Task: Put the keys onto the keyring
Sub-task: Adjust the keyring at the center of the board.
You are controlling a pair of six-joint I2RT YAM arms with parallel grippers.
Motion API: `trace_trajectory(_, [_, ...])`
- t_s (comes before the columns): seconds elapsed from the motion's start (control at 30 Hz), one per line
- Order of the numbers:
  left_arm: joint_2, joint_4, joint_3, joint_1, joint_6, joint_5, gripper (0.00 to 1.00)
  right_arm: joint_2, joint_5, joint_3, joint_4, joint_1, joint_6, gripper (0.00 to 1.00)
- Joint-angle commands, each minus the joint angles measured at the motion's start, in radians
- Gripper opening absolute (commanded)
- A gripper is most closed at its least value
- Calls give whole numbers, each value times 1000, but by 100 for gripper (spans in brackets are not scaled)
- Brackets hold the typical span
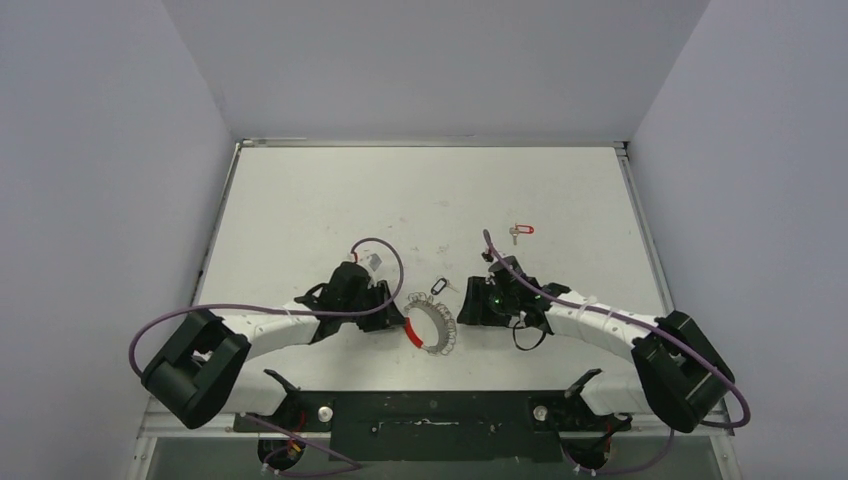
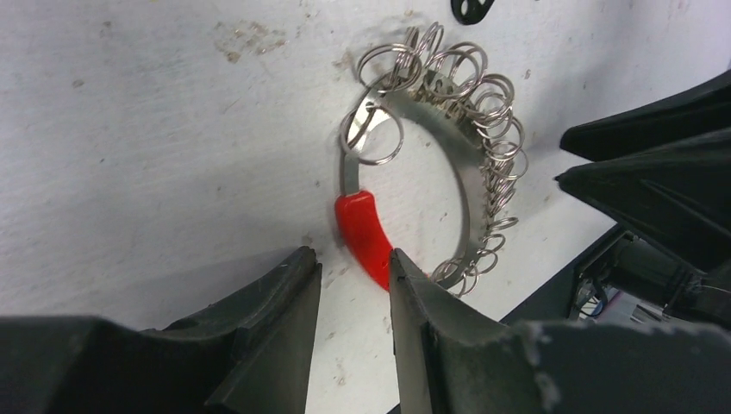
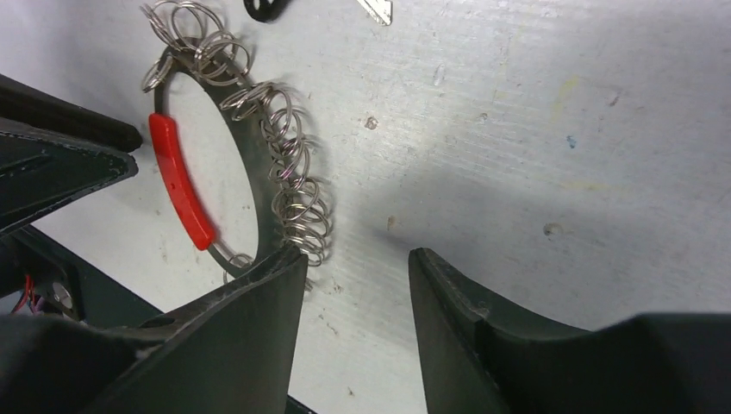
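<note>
One keyring lies flat near the near edge of the desk, about midway between its left and right edges and between the two arms. It is a large, thin, flat metal band bent into a circle. A red sleeve covers the arc on its left side, and many small silver split rings are strung close together around the far and right arcs. Some of them overlap.

Just beyond the ring, toward the far edge, lies a loose key with a dark looped head, apart from the ring. At the top edge of the right wrist view a silver key blade shows beside that dark head. Whether the two are joined cannot be told. A second key with a red tag lies farther toward the far edge, well apart from the ring.

The left fingers stand partly spread on the ring's left side with bare desk between them. They pinch nothing. The tip of one sits right at the far end of the red sleeve; whether it touches cannot be told.

The right fingers are spread wider on the ring's right side, again with only bare desk between them. The tips stand just off the ring's right arc, and nothing is held.
</note>
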Motion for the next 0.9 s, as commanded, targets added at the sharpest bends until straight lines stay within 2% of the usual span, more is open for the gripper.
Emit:
trace_trajectory(0.0, [71, 96, 23, 6, -24, 29, 33, 71, -71, 39, 85, 8, -27, 43])
trace_trajectory(0.17, [118, 95, 54, 6, -10, 10, 27, 115, -90, 29, 125, 65, 8, 27])
trace_trajectory(0.37, [35, -151, 113, 12, 92, -154, 29, 65, -81, 8, 65, 95, 34, 29])
trace_trajectory(0.5, [-20, -200, 119, 29, 147, -175, 34, -17, -5, 35, -15, 95, -31, 36])
trace_trajectory(0.63, [-44, -202, 114, 44, 156, -161, 36, -44, 39, 109, -43, 96, -187, 47])
trace_trajectory(0.77, [-74, -191, 99, 68, 154, -127, 36, -12, 9, 179, 7, 101, -372, 64])
trace_trajectory(0.87, [-120, -194, 82, 83, 153, -125, 36, 55, 19, 239, 44, 106, -478, 68])
